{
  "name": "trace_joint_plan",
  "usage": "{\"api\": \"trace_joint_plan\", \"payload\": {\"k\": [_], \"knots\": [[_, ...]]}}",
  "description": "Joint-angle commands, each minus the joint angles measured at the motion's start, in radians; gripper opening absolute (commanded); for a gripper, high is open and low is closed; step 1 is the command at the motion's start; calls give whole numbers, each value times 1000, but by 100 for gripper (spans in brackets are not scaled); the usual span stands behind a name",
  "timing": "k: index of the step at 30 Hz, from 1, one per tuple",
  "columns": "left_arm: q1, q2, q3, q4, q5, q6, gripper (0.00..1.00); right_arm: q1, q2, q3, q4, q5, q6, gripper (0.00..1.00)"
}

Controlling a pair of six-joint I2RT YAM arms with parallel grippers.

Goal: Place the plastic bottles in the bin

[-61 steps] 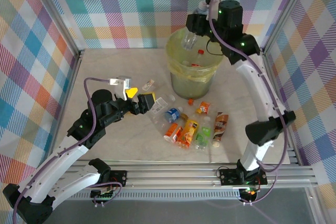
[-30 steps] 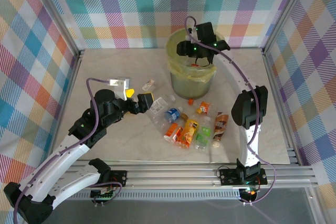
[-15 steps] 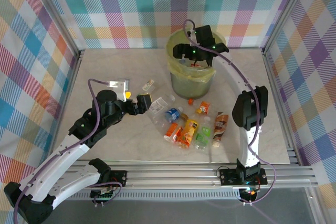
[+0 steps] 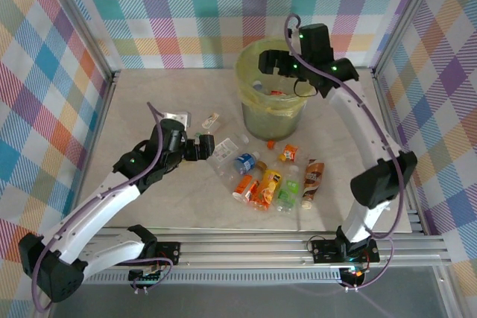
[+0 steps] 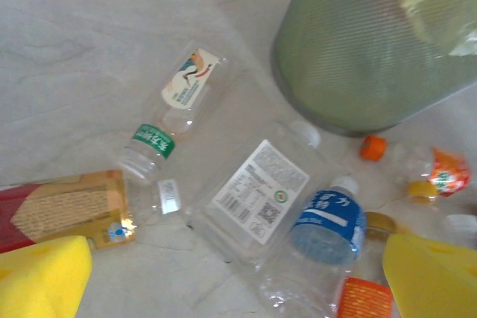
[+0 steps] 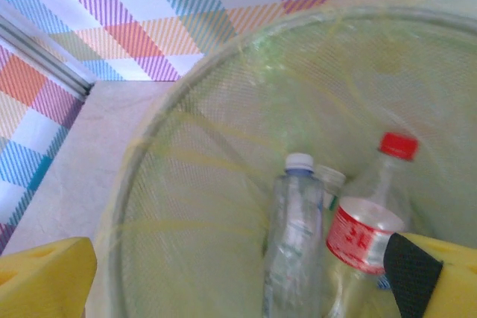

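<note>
Several plastic bottles lie in a loose heap on the table, among them a flat clear one (image 4: 228, 147) (image 5: 261, 191), a blue-labelled one (image 4: 244, 161) (image 5: 326, 223) and a green-banded one (image 5: 173, 113). My left gripper (image 4: 206, 144) (image 5: 238, 292) hangs open well above the flat clear bottle, its yellow pads (image 5: 37, 277) on either side and nothing between them. The bin (image 4: 272, 102) (image 6: 149, 161) stands at the back. My right gripper (image 4: 262, 60) (image 6: 238, 292) is open over its mouth, empty. Inside lie a clear white-capped bottle (image 6: 294, 236) and a red-labelled bottle (image 6: 369, 221).
Orange (image 4: 244, 188), yellow (image 4: 267, 184), green (image 4: 289, 188) and brown (image 4: 313, 176) labelled bottles lie in front of the bin. A small bottle (image 4: 211, 120) lies apart at the left. A bottle's orange cap (image 5: 373, 147) sits by the bin's base. Checked walls enclose the table.
My right gripper went down into the bin's mouth with a clear bottle, opened and let it drop, then lifted. My left gripper moved lower and nearer the flat clear bottle.
</note>
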Motion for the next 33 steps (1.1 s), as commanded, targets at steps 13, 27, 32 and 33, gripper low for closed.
{"api": "trace_joint_plan", "payload": {"k": [13,27,32,33], "knots": [[292,394,295,-325,-9,577,100,4,-452,-480,-82,254,66,100],[309,638,351,-468,-101,840,100,4,-632,-628,-131,286,93,100],[328,670,340,-454,-81,875,100,4,-651,-642,-129,286,98,100],[332,676,335,-448,-74,882,100,4,-654,-645,-128,286,99,100]]}}
